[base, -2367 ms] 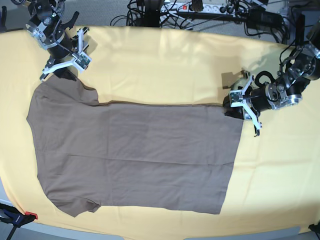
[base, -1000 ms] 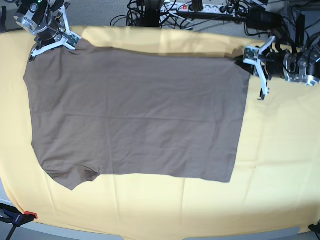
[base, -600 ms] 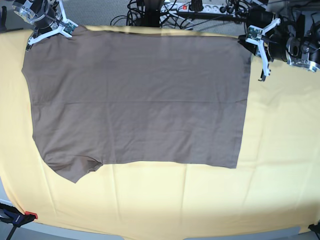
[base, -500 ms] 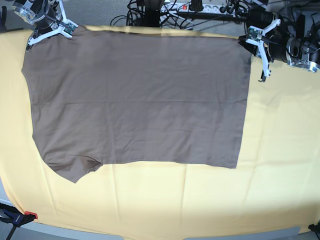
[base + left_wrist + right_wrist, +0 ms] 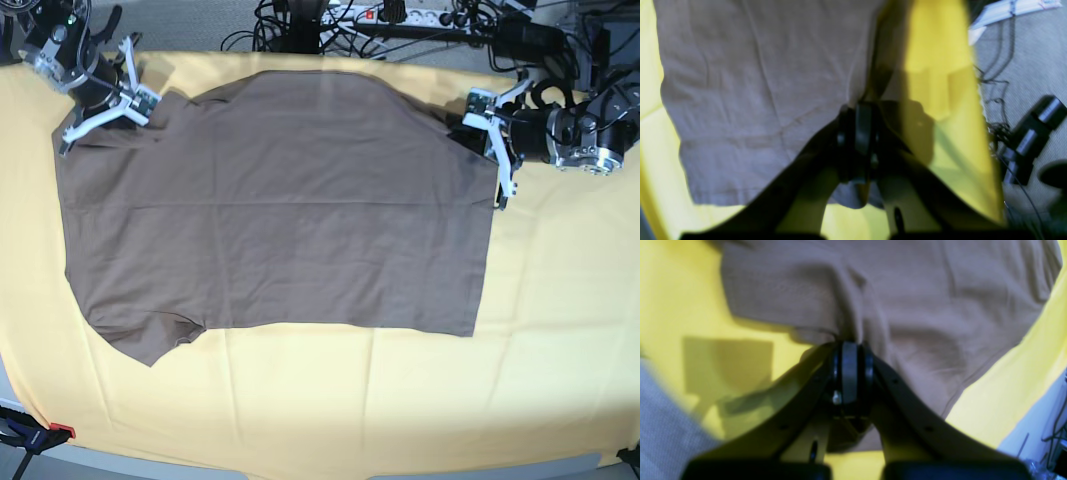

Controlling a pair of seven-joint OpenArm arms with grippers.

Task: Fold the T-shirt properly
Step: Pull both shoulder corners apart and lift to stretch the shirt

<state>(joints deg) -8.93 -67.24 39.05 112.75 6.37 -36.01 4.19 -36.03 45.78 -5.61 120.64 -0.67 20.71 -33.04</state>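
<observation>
The taupe-brown T-shirt [image 5: 280, 210] lies with its near part on the yellow cloth [image 5: 560, 330] and its far edge held up, sleeve end at the left, hem at the right. At the far left corner, my right gripper [image 5: 148, 102] is shut on a pinch of shirt fabric; the right wrist view shows its pads [image 5: 849, 368] closed on the gathered T-shirt [image 5: 923, 306]. My left gripper [image 5: 472, 128] is shut on the far right hem corner. Its pads [image 5: 862, 133] clamp the T-shirt [image 5: 756, 76] edge in the left wrist view. The shirt's far edge bows up between the two grips.
Cables and a power strip [image 5: 400, 15] lie on the floor beyond the table's far edge. An orange-tipped clamp [image 5: 55, 432] sits at the near left corner. Bare yellow cloth runs along the front and right of the shirt.
Both grippers have moved toward the front and slightly inward, still holding the shirt's far corners. The far edge, straight before, now arches between them.
</observation>
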